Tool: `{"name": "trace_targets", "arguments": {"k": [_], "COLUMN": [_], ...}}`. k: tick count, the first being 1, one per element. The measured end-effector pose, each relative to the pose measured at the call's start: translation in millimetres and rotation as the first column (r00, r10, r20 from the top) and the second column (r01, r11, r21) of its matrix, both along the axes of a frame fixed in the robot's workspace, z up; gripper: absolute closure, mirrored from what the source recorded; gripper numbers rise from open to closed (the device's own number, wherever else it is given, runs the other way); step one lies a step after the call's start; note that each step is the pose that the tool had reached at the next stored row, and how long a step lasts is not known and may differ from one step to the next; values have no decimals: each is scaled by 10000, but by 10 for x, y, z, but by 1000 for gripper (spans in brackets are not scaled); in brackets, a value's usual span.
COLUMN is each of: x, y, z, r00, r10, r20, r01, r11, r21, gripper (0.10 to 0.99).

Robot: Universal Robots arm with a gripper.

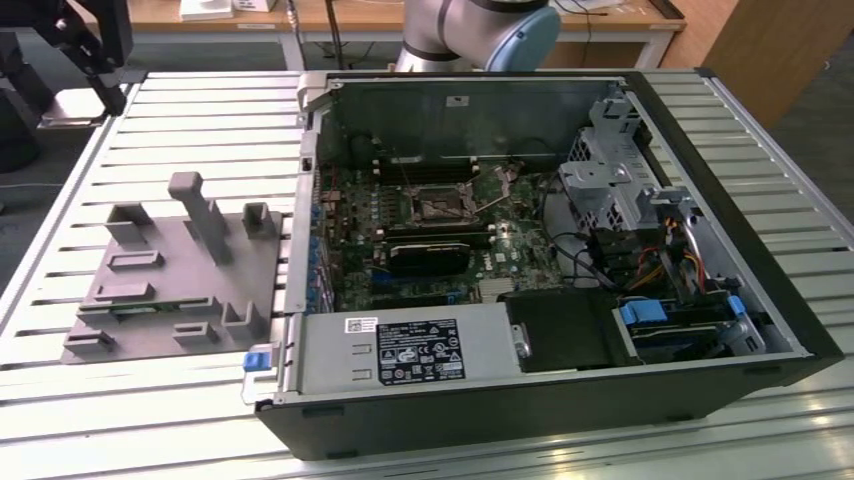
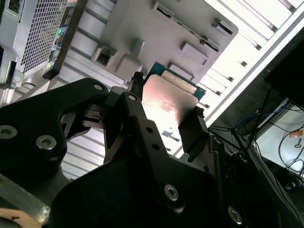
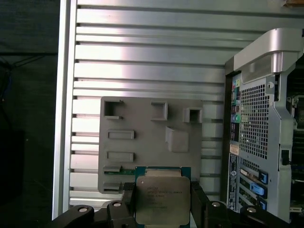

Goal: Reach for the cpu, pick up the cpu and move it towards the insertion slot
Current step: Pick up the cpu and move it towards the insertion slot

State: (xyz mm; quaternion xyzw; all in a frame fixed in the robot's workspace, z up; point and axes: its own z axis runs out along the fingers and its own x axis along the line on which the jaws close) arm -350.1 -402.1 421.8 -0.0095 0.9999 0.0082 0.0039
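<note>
The cpu, a flat square chip with a silvery top and a green rim, sits between my two black fingers. My gripper is shut on the cpu and holds it well above the grey fixture plate. The second wrist view has the same cpu pinched in the gripper, its shiny face catching light. In the exterior view the insertion slot, a dark square socket with a metal frame, lies in the green motherboard inside the open computer case.
The grey fixture plate with raised blocks lies on the slatted metal table, on the exterior view's left of the case. A black card, cables and drive bays crowd the case. The arm's base stands behind it.
</note>
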Motion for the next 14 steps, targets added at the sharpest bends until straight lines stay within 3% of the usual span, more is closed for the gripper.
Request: {"name": "trace_targets", "arguments": {"k": [14], "x": [260], "y": [0], "z": [1], "r00": [10000], "r10": [0], "r20": [-1], "r01": [0], "r11": [10000], "r21": [-1], "gripper": [541]}}
